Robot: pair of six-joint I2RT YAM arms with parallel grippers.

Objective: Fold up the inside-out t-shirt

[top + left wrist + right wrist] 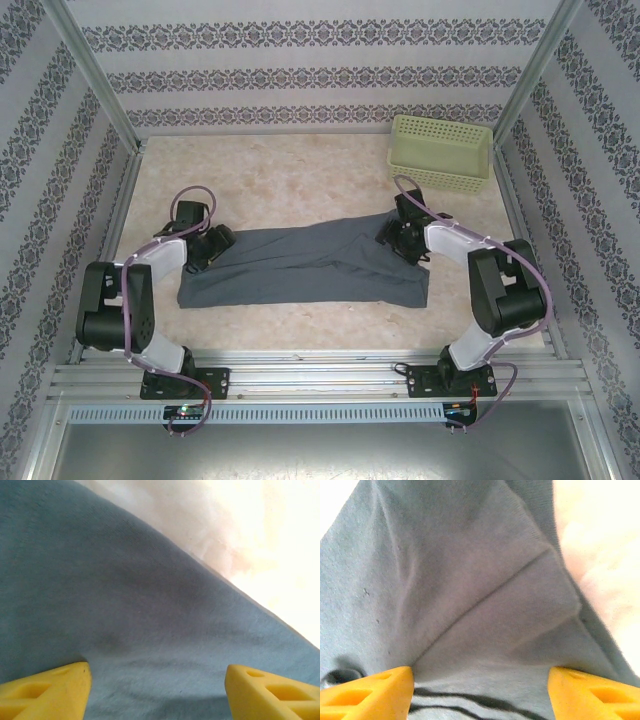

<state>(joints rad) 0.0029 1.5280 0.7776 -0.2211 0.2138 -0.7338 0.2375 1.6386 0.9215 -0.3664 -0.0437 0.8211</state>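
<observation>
**While the t-shirt (300, 265) lies across the desk (300, 175), both of its ends are covered by the arms**

Because each arm reaches over one end of the cloth, the fingertips cannot be made out from above. Whether they touch the fabric cannot be told there. In the wrist views the yellow fingers are cut off by the lower frame edge, and the bare desk beyond is washed out to white. Thin dark lines near the right fingers cannot be identified.

The left tool (218, 242) is held over the shirt's left end, the right tool (400, 238) over its far right corner. Both are spread wide with nothing clamped, and cloth is seen across each gap.

The shirt is laid as a long slate blue-grey band, creased near its middle. A diagonal fold edge is seen under the right tool. A pale green basket (440, 152) is set well apart at the far right.
</observation>
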